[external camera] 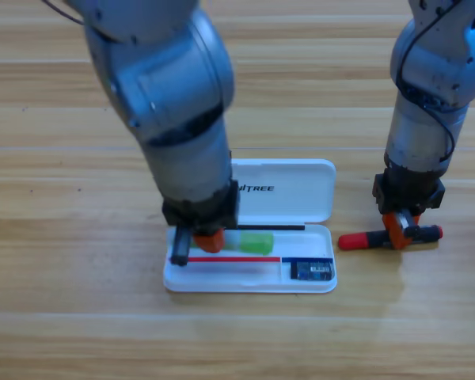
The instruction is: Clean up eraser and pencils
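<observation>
Geometry matters most around the white case [289,190], which lies open on the tabletop [63,317] with its lid folded back toward the arms and its tray nearest the camera. Just right of the tray, clear of its wall, the red-ended pencil [356,240] lies flat with its long axis running left to right, roughly in line with the tray's length, its red end pointing at the case and its dark end away from it. The right pincer [400,229] stands straight down over the middle of that pencil, orange jaws either side of the barrel; they look closed onto it, though the pencil has not left the wood, so I judge it gripped but not yet lifted. From there the tray lies directly to the left, so the carry should be a short sideways shift with little or no turning of the barrel. At the tray's long compartment the light green pencil [249,242] runs lengthwise, and the left pincer [202,241] is at its left end; whether those jaws grip the green pencil or have let go I cannot tell. The eraser [312,271] sits in the small compartment at the tray's right end. In my judgement the right arm is plainly the nearer one for the red pencil, but the left arm stands over the very slot it must go into, and a clash there is the risk.
</observation>
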### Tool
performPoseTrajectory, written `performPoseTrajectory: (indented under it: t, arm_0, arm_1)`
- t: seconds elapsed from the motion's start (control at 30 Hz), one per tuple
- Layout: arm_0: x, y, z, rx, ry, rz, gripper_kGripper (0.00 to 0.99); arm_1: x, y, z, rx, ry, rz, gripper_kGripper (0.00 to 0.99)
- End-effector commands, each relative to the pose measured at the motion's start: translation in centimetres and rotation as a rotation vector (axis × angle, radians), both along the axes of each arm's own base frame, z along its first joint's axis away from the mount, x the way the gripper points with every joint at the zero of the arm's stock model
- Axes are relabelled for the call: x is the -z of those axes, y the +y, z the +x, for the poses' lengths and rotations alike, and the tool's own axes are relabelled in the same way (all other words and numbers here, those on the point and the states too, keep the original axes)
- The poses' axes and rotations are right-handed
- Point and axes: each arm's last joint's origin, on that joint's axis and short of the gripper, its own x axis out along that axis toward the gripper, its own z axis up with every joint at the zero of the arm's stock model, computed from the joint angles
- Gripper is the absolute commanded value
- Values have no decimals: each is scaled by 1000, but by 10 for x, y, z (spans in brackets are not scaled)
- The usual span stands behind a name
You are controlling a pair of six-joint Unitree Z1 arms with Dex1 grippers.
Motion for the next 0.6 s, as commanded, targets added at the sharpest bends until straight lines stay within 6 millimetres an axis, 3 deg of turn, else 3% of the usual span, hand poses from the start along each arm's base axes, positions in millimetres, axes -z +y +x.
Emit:
performPoseTrajectory:
  t: [0.03,0.6]
  arm_0:
    - [39,-12,-2,9,38,47,0]
    - [49,-6,-4,-6,60,41,0]
  arm_1:
    - [26,-5,7,11,66,-11,0]
    - [6,-12,-1,15,49,-8,0]
